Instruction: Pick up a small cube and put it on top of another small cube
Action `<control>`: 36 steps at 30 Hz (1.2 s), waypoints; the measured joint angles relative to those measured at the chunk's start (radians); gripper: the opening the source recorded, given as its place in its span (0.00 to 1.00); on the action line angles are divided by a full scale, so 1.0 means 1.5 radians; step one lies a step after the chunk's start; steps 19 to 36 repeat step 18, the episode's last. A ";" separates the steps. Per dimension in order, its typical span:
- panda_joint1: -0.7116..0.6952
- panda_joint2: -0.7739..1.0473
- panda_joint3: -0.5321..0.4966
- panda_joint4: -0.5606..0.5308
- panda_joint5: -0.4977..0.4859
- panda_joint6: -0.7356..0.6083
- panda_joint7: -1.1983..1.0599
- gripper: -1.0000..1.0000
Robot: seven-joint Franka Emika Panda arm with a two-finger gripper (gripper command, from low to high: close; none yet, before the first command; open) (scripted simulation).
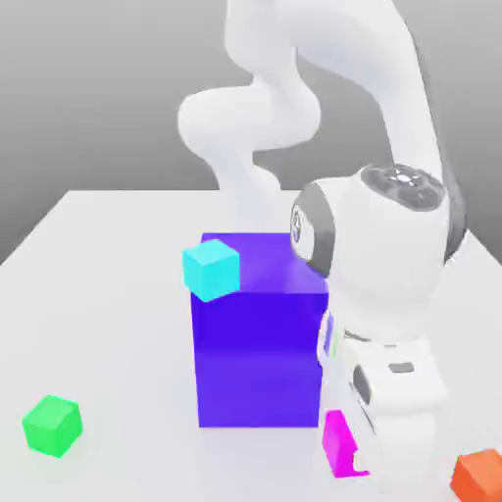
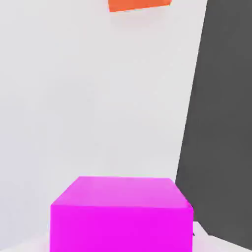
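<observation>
The fingers [image 1: 355,461] are clamped on the pink cube [image 1: 338,443], low by the counter [image 1: 108,324] just beside the big blue block [image 1: 257,343], so the pickup looks done. Carrying and stacking remain: the orange cube [image 1: 478,475], cyan cube [image 1: 212,269] and green cube [image 1: 52,425] carry nothing. No containers are present.

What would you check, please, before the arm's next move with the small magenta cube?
1. Claw down at the magenta cube: ok.
2. Claw shut: ok.
3. Cube actually gripped rather than just touched: cannot tell.
4. Cube off the table: cannot tell.
5. Orange cube apart from the magenta one: ok.
6. Tall blue-purple block close beside the arm, cyan cube at its top corner; room to lift: cannot tell.
</observation>
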 joint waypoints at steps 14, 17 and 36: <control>-0.285 0.010 -0.125 -0.061 0.189 0.040 -0.279 0.00; -0.305 0.039 -0.104 -0.058 0.219 0.063 -0.302 1.00; -0.305 0.039 -0.104 -0.058 0.219 0.063 -0.302 1.00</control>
